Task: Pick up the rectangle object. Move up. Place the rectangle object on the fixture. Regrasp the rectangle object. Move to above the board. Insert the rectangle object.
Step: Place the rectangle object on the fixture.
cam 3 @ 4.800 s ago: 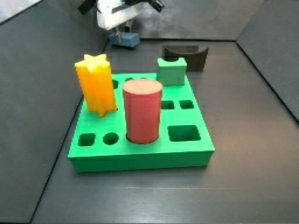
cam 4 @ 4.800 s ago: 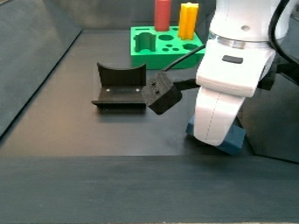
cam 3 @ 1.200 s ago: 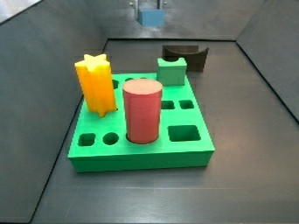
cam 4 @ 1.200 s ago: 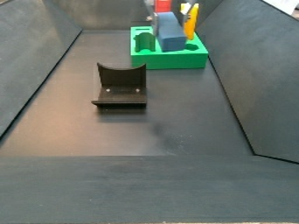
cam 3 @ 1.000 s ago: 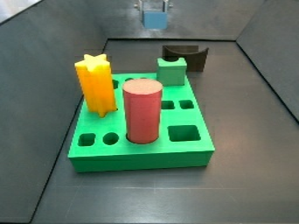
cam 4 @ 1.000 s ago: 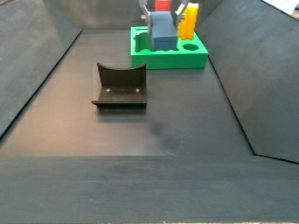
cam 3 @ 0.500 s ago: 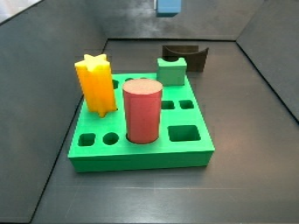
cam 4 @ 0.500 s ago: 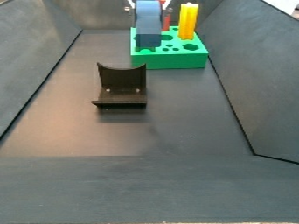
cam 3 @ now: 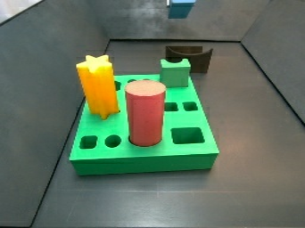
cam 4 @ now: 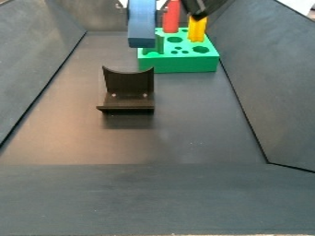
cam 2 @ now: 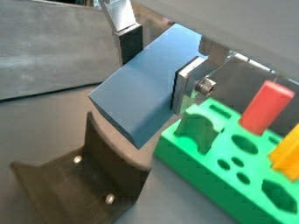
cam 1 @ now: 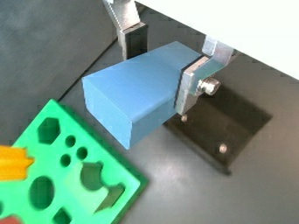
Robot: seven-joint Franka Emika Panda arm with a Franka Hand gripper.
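Dark floor, grey walls. Hand (cam 1: pixel 163 59) aloft, silver fingers (cam 1: pixel 193 74) clamped on rectangle object (cam 1: pixel 135 90), block held well above floor. Directly beneath in both wrist views: fixture (cam 2: pixel 100 171), not touching. Board (cam 3: pixel 143 134) just beside fixture, carrying red cylinder (cam 3: pixel 144 112), yellow star piece (cam 3: pixel 96 86), small green notched block (cam 3: pixel 177 71).

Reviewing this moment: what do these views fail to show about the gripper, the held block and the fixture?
- Gripper: mostly out of frame in both side views; only its fingers show in both wrist views.
- Rectangle object: its top is cut off by the frame edge in both side views.
- Fixture: partly hidden behind the rectangle object in one wrist view, cut off by the frame edge in the other.
- Board: cropped in both wrist views; its holes are partly hidden by pegs.
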